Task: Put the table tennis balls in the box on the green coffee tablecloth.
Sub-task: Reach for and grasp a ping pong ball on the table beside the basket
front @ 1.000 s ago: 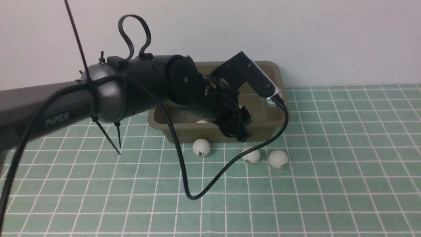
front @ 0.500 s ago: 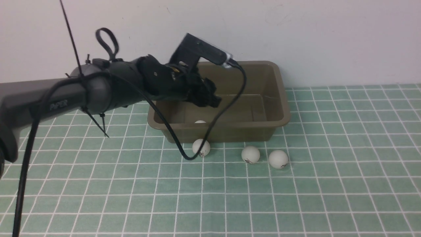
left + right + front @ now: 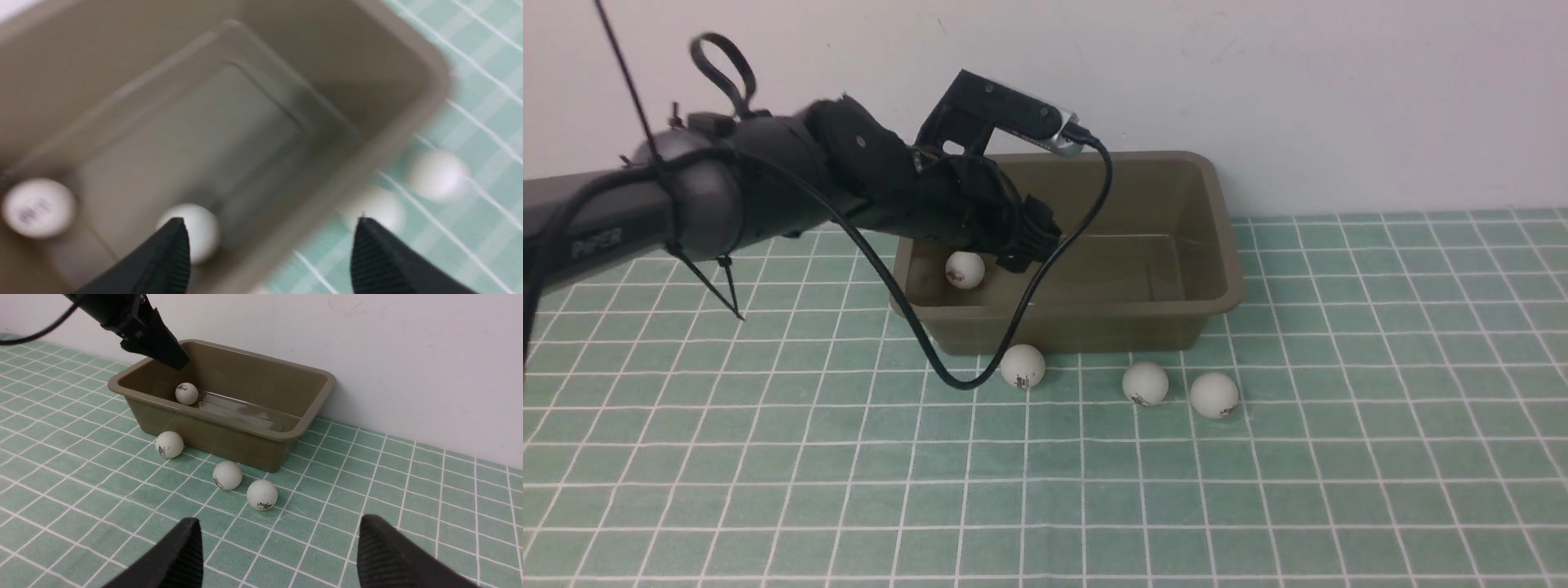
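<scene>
Two balls are in the box [image 3: 1111,327]: one ball [image 3: 965,269] near its left end, another ball [image 3: 192,228] by its front wall, seen only from the left wrist. Three more lie on the cloth [image 3: 768,490] just before the box's front wall: a left ball [image 3: 1023,367], a middle ball [image 3: 1145,384] and a right ball [image 3: 1214,395].

The left gripper [image 3: 1033,241] hangs above the box's left half, fingers spread wide and holding nothing. The right gripper [image 3: 278,535], well before the box, is also wide open and empty.

The drop looks done, so the next ball is probably the step in hand. To do it well:

- Rise clear of the box's rim before swinging out.
- Mind the cable [image 3: 947,376]. It droops over the front wall beside the left ball and could knock it.
- Come straight down with the fingers straddling the ball.
- Close gently, since a light ball is likely to roll or squirt away.
</scene>
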You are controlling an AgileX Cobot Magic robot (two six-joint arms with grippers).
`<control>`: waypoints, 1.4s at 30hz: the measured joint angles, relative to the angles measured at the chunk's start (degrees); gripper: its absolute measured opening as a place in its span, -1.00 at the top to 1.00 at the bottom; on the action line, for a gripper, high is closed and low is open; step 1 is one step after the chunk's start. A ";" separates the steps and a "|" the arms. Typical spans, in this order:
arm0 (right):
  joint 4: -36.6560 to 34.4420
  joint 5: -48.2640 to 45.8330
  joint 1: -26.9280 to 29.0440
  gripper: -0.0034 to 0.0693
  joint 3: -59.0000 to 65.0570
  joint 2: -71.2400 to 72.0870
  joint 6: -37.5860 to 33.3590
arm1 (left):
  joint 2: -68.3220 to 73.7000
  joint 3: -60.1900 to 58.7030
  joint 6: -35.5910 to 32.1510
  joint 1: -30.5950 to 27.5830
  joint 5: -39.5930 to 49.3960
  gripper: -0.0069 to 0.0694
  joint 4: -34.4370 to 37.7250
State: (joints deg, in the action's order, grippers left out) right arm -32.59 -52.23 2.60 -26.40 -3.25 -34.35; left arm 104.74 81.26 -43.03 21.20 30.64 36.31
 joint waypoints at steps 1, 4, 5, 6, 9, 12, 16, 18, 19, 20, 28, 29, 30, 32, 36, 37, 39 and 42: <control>0.00 0.05 0.00 -0.37 0.00 0.00 0.00 | -1.20 0.00 0.00 0.00 2.53 -0.40 -0.08; 0.00 0.22 0.00 -0.37 0.00 0.00 -0.34 | -5.33 0.00 0.46 0.00 7.92 -0.33 -0.32; 0.00 0.22 0.00 -0.37 0.00 0.00 -0.56 | -6.04 0.00 0.71 0.00 8.79 -0.31 -0.37; 0.00 0.22 0.00 -0.37 0.00 0.00 -0.70 | -6.97 0.00 1.06 0.00 9.75 -0.29 -0.60; 0.00 0.22 0.00 -0.37 0.00 0.00 -0.89 | -10.63 0.00 4.16 0.00 13.02 -0.22 -3.52; 0.00 0.22 0.00 -0.37 0.00 0.00 -0.94 | -12.94 0.00 9.71 0.00 16.88 -0.18 -9.34; 0.00 0.22 0.00 -0.37 0.00 0.00 -1.05 | -14.46 -2.29 14.43 0.00 20.77 -0.11 -15.52; 0.00 0.22 0.00 -0.37 0.00 0.00 -1.08 | -14.75 -4.88 15.44 0.00 20.79 -0.08 -16.91; 0.00 0.22 0.00 -0.37 0.00 0.00 -1.08 | -14.82 -6.53 15.79 0.00 20.35 -0.07 -17.04; 0.00 0.22 0.00 -0.37 0.00 0.00 -1.08 | -14.89 -8.00 15.85 0.00 19.89 -0.07 -16.98; -0.02 0.22 0.00 -0.37 0.00 0.00 -1.08 | -14.89 -22.12 10.11 0.77 8.60 -0.05 -8.00; -0.02 0.22 0.00 -0.37 0.00 0.00 -1.08 | -14.89 -23.89 8.46 1.54 4.81 -0.05 -6.01; -0.02 0.22 0.00 -0.37 0.00 0.00 -1.08 | -14.89 -25.56 6.69 2.23 2.04 -0.05 -4.62; -0.02 0.29 0.00 -0.37 0.00 0.00 -1.12 | -14.61 -28.27 3.49 4.37 -4.56 -0.05 -1.19; -0.02 0.61 0.00 -0.37 0.00 0.00 -1.27 | -12.28 -29.84 -0.09 8.15 -16.73 -0.05 5.09; -0.02 0.61 0.00 -0.37 0.00 0.00 -1.32 | -10.98 -29.89 -0.49 8.86 -19.14 -0.05 6.56; -0.02 0.61 0.00 -0.37 0.00 0.00 -1.32 | -9.10 -29.91 -0.71 9.53 -23.92 -0.05 9.79; -0.02 0.61 0.00 -0.37 0.00 0.00 -1.32 | -6.19 -29.91 -0.82 9.65 -28.99 -0.05 13.48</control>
State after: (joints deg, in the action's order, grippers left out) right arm -32.61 -51.61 2.60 -26.40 -3.25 -35.67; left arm 98.54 51.35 -43.84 30.85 1.65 49.80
